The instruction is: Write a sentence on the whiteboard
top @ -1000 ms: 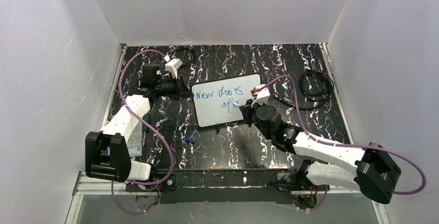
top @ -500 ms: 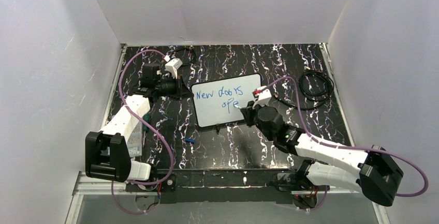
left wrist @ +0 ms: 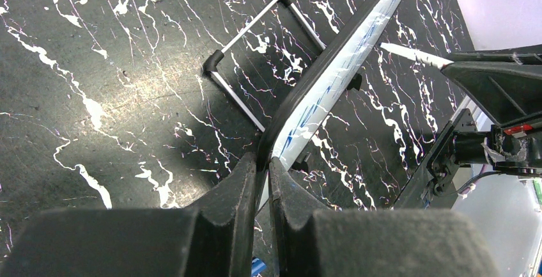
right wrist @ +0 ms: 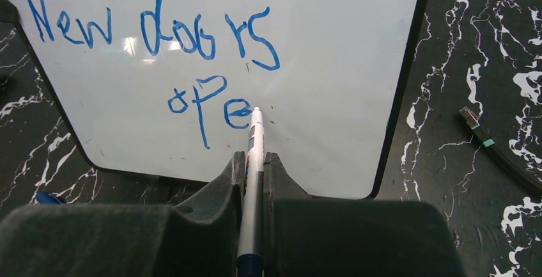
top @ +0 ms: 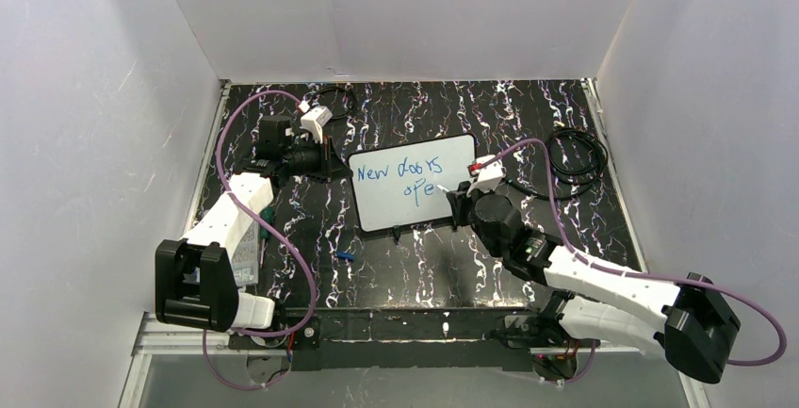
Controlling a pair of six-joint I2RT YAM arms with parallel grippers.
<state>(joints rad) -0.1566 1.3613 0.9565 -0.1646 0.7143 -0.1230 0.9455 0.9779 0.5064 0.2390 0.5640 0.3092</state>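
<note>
Right hand point(right wrist: 254, 159) shifted right, marker point(right wrist: 255, 137) tip beside fresh "e", whiteboard point(right wrist: 339, 66) unmoved

The whiteboard point(right wrist: 332, 66) has a smooth, glossy white face that catches glare — its thin dark frame looks like dull plastic. The sentence point(right wrist: 153, 34) is blue ink, flat on the gloss. The marker point(right wrist: 255, 139) has a smooth white plastic barrel. The left tool point(left wrist: 263, 165) and right tool point(right wrist: 254, 162) look like matt black plastic, faintly grainy. The tabletop point(left wrist: 96, 47) is black with white marble-like veins, softly shiny. The wire stand point(left wrist: 250, 29) looks like bare metal — black sleeves at its corners.
</note>
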